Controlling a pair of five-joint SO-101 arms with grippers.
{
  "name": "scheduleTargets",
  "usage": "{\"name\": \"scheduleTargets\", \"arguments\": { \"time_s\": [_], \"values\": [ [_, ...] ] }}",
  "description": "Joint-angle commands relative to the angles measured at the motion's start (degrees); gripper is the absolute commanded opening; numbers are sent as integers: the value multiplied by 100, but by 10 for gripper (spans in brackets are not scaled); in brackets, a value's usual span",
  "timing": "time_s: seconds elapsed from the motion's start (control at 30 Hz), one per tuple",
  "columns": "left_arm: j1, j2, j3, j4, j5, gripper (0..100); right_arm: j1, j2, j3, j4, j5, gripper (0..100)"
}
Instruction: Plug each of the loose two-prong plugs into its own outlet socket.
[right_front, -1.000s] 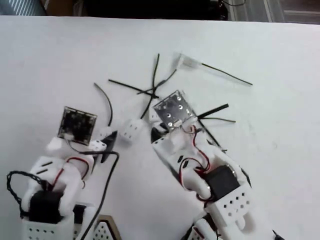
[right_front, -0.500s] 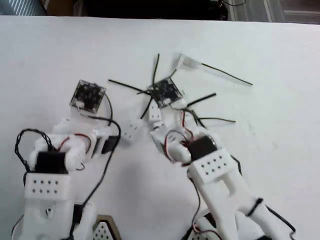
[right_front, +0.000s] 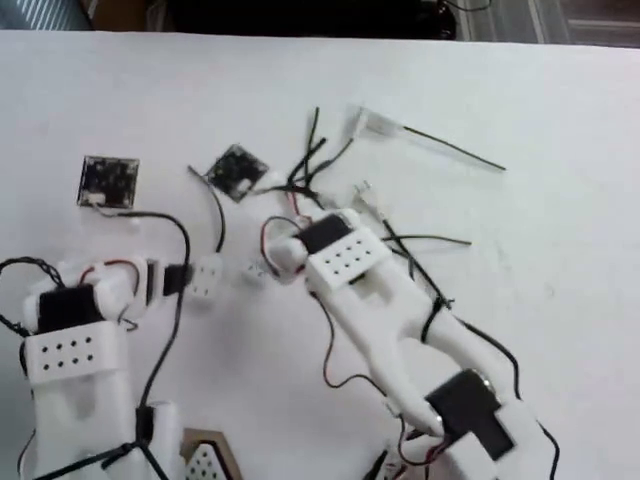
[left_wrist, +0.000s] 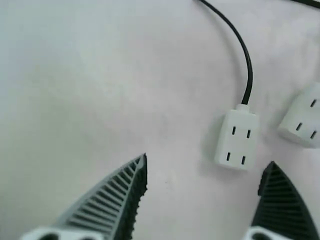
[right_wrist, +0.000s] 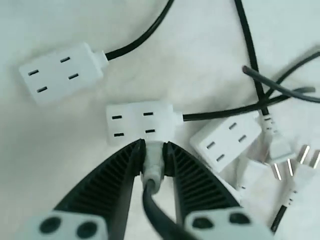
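White plug (right_wrist: 151, 169) sits clamped in the right pincer (right_wrist: 153, 149), an outlet socket (right_wrist: 137, 122) just ahead of its tips; left pincer (left_wrist: 206, 165) gapes wide, empty.

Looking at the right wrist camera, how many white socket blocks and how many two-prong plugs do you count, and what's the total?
Socket blocks: 3
Plugs: 4, one of them held in the right gripper
Total: 7
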Motion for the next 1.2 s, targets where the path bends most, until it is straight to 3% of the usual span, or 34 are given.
{"name": "scheduleTargets", "arguments": {
  "time_s": [0.0, 0.73, 1.17],
  "values": [
    [-57, 4, 237, -246, 70, 351, -215, 268, -571, -101, 202, 17],
    [-523, 4, 607, -536, 352, 350, -760, 892, -747, -163, 202, 17],
    [-523, 4, 633, -519, 334, 350, -435, 1095, -545, -620, 246, 17]
  ]
}}
